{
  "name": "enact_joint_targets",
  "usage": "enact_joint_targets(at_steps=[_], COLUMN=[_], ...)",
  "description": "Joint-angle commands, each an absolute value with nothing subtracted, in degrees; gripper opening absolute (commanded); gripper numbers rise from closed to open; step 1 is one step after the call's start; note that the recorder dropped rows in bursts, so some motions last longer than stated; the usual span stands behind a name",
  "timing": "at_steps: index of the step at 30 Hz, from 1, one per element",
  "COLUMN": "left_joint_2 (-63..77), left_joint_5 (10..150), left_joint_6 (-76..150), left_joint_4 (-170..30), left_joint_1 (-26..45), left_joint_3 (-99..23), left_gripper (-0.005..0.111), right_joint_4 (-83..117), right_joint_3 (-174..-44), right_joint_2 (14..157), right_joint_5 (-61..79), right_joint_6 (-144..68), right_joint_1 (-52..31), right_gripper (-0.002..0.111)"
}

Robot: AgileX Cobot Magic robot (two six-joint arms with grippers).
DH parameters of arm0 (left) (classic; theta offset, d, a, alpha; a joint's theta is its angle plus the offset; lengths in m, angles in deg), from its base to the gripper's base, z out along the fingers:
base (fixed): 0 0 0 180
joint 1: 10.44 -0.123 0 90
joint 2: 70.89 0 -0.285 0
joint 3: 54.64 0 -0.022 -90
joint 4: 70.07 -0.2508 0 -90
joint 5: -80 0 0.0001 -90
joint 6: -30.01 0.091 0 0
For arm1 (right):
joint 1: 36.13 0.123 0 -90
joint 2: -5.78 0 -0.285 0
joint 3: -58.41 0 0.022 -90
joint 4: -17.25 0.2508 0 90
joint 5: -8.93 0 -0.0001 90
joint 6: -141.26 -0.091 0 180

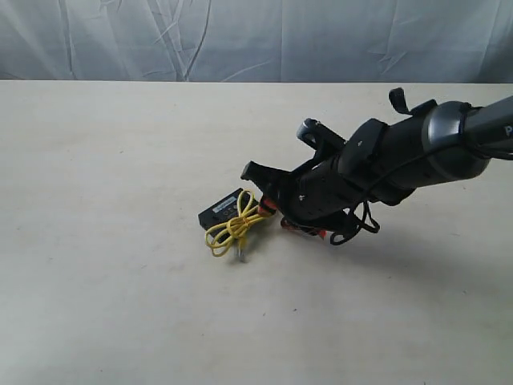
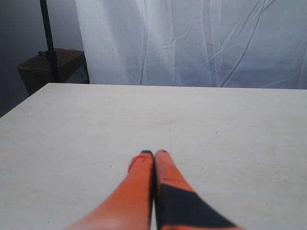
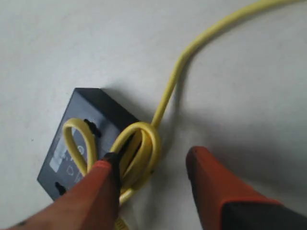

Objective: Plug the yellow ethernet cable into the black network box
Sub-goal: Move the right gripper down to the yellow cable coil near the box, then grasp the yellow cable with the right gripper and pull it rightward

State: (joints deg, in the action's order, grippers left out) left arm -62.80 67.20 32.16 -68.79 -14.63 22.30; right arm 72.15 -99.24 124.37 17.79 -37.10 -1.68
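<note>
Backdrop: wrinkled white cloth (image 1: pixel 240 40) behind pale desk (image 1: pixel 120 281).
Box: small flat black plastic network box (image 1: pixel 219 212), near desk middle.
Cable: thin bright-yellow ethernet cable (image 1: pixel 232 231), looped over box's right end, spilling nearer.
Right end effector (image 3: pixel 153 160): jaws apart at the loops.
Left end effector (image 2: pixel 154 153): closed, empty.

The right gripper (image 3: pixel 153 160) has its jaws about half open. Taking its reach as twelve o'clock, the black network box (image 3: pixel 98 109) lies at eleven. The yellow ethernet cable (image 3: pixel 171 86) loops over the box beside one orange fingertip (image 3: pixel 103 168), and one strand trails toward one o'clock.
</note>
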Motion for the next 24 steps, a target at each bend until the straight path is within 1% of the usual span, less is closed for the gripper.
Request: enact_joint_targets(at_steps=[1,2,3,4,8,13,18,20,21,22,23,24], left_joint_2=[-63.10,-63.10,-63.10,-63.10,-63.10,-63.10,-63.10,-63.10,-63.10,-63.10,-63.10,-63.10], left_joint_5=[68.08,68.08,68.08,68.08,68.08,68.08,68.08,68.08,68.08,68.08,68.08,68.08], left_joint_6=[32.17,32.17,32.17,32.17,32.17,32.17,32.17,32.17,32.17,32.17,32.17,32.17], left_joint_4=[-68.79,-68.79,-68.79,-68.79,-68.79,-68.79,-68.79,-68.79,-68.79,-68.79,-68.79,-68.79], left_joint_1=[-14.89,-14.89,-14.89,-14.89,-14.89,-14.89,-14.89,-14.89,-14.89,-14.89,-14.89,-14.89], left_joint_3=[22.58,22.58,22.58,22.58,22.58,22.58,22.58,22.58,22.58,22.58,22.58,22.58], left_gripper=[0.000,0.000,0.000,0.000,0.000,0.000,0.000,0.000,0.000,0.000,0.000,0.000], right_joint_4=[72.01,71.47,71.36,71.55,70.61,63.60,62.73,64.38,64.77,66.93,67.32,67.58], right_joint_3=[-99.62,-99.62,-99.62,-99.62,-99.62,-99.62,-99.49,-99.49,-99.49,-99.49,-99.49,-99.49], right_joint_2=[124.62,124.62,124.62,124.62,122.70,115.54,115.50,117.23,118.00,119.79,120.35,121.50], right_joint_5=[16.08,16.08,16.08,16.08,16.08,16.97,18.41,19.46,19.46,19.46,19.56,19.56], right_joint_6=[-36.77,-36.77,-36.77,-36.77,-36.77,-36.77,-36.87,-38.30,-38.74,-38.74,-38.74,-38.74], right_joint_1=[-1.75,-1.75,-1.75,-1.75,-1.75,-1.85,-1.85,-1.85,-1.85,-1.73,-1.73,-1.73], right_gripper=[0.033,0.024,0.006,0.000,0.000,0.000,0.000,0.001,0.004,0.015,0.022,0.038])
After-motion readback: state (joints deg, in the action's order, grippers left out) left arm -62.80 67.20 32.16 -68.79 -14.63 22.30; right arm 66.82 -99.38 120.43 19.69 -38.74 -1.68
